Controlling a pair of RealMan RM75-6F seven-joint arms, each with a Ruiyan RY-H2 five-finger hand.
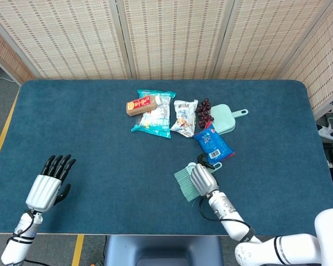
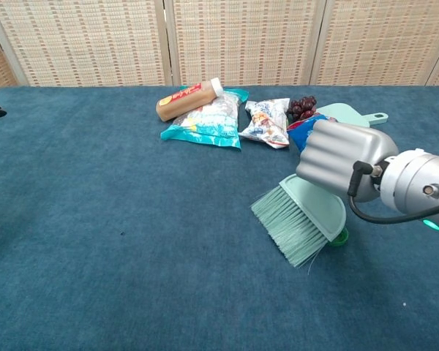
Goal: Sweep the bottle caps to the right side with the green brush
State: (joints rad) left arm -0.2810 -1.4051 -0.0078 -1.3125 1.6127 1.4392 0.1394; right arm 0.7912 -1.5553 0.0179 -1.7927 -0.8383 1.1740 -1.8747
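While my right hand (image 2: 342,161) grips green brush (image 2: 301,216), bristle edge faces left – only a green cap (image 2: 339,236) peeks out at brush's right; white caps hidden. Judged: stroke runs rightward. Left hand (image 1: 48,184) open, idle, well apart above surface (image 1: 100,149).

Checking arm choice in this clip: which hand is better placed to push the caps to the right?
The right hand. It already holds the green brush, bristles on the table beside the green cap. The left hand holds nothing and hovers over the table's near left corner.
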